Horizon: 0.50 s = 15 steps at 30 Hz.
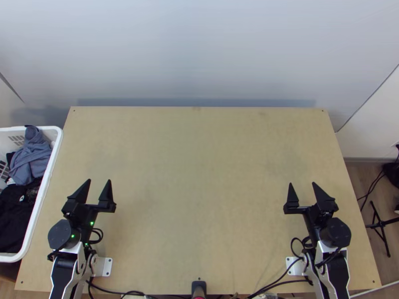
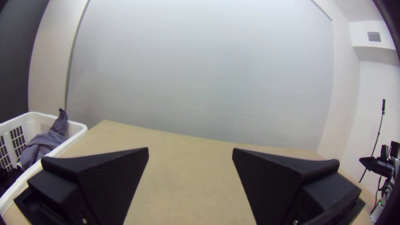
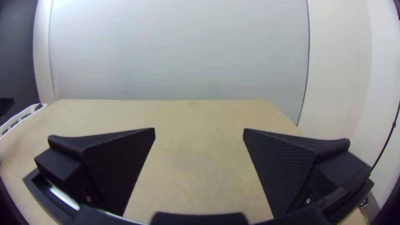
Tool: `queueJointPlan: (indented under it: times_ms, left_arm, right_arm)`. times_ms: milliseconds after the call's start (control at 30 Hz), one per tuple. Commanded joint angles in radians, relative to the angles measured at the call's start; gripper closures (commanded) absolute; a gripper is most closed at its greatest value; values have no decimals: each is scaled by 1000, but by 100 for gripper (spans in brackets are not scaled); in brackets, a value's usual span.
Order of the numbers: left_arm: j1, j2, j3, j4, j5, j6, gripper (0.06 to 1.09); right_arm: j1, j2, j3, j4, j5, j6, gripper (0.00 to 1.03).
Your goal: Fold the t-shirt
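Gaping wide over the desk (image 1: 199, 164): left pincer (image 1: 99, 180), right pincer (image 1: 302, 184). Blue-grey cloth (image 1: 32, 154) and black cloth (image 1: 15, 214) bunched in white basket (image 1: 42, 197) by the desk's left edge; can't tell which is the t-shirt.

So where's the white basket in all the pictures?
Top view: the white basket is at the left, by the table's left edge.
Left wrist view: beside the table, with blue-grey cloth poking above the rim.
Right wrist view: farther off, past the table's side, slotted wall showing.
Shared landmark: the light wooden table.
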Motion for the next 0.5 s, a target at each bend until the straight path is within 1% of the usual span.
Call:
queueJointPlan:
  times_ms: [0, 67, 133, 267, 333, 467]
  left_arm:
    - [62, 4, 0, 1, -11, 6, 11]
    - [94, 4, 0, -3, -11, 5, 11]
    - [120, 2, 0, -3, -8, 8, 11]
    - [143, -1, 4, 22, -9, 22, 11]
    - [145, -1, 12, 24, -6, 14, 11]
    - [134, 1, 14, 25, -2, 39, 11]
  right_arm:
    - [-18, -1, 2, 9, 2, -8, 4]
    - [-37, -1, 0, 40, 2, -8, 4]
    - [-49, 0, 0, 4, 0, 3, 4]
    - [-46, 0, 3, 4, 2, 3, 4]
    - [-58, 3, 14, 4, 2, 0, 4]
    - [-64, 40, 38, 37, 2, 2, 4]
